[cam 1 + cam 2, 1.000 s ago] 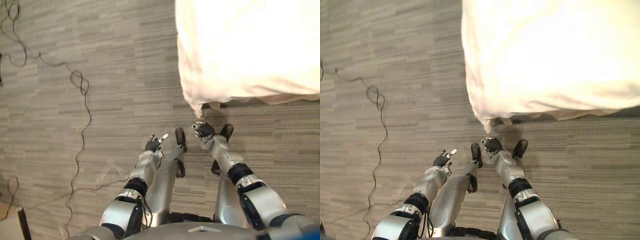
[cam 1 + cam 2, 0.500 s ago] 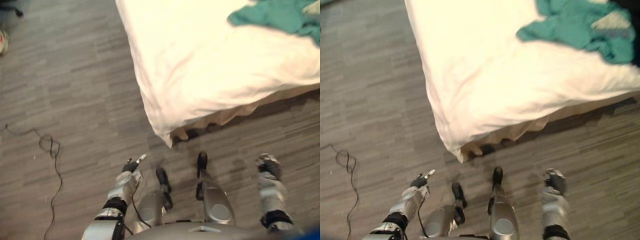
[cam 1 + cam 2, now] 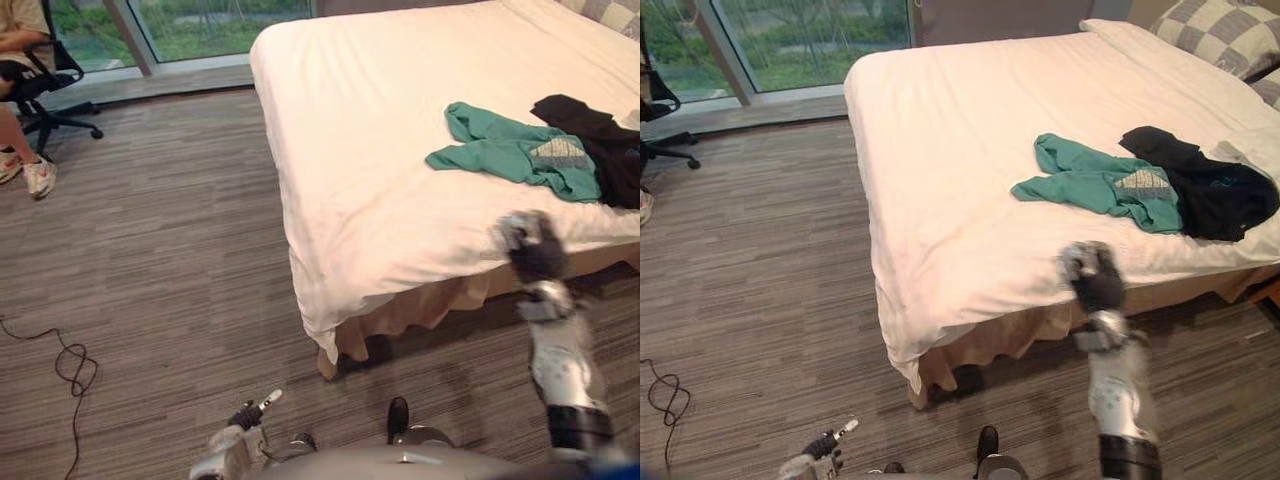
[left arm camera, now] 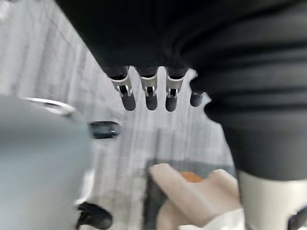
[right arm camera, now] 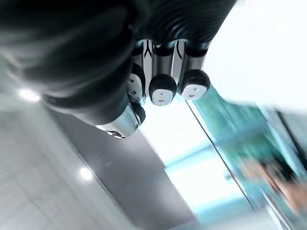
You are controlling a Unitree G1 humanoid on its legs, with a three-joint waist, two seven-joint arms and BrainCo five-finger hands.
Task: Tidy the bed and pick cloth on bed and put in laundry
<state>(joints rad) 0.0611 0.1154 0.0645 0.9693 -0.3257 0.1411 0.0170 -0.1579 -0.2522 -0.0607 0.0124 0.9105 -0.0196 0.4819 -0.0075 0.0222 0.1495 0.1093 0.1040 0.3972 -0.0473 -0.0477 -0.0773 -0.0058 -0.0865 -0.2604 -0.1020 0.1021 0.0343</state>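
A teal cloth [image 3: 505, 152] lies crumpled on the white sheet of the bed [image 3: 360, 130], towards its right side. A black cloth [image 3: 1210, 185] lies against it on the right. My right hand [image 3: 1092, 275] is raised in front of the bed's near edge, short of the teal cloth, with fingers curled and nothing in them; its fingertips [image 5: 163, 88] show curled in the right wrist view. My left hand [image 3: 245, 415] hangs low over the floor near the bed's corner, fingers [image 4: 151, 93] relaxed and holding nothing.
Checkered pillows [image 3: 1220, 30] lie at the head of the bed, far right. A person sits on a black office chair [image 3: 45, 95] at the far left by the window. Striped carpet [image 3: 160, 250] stretches wide left of the bed.
The camera has swung up from the floor to the whole bed. My right arm has risen from near the floor to the height of the bed's edge. The left hand stays low.
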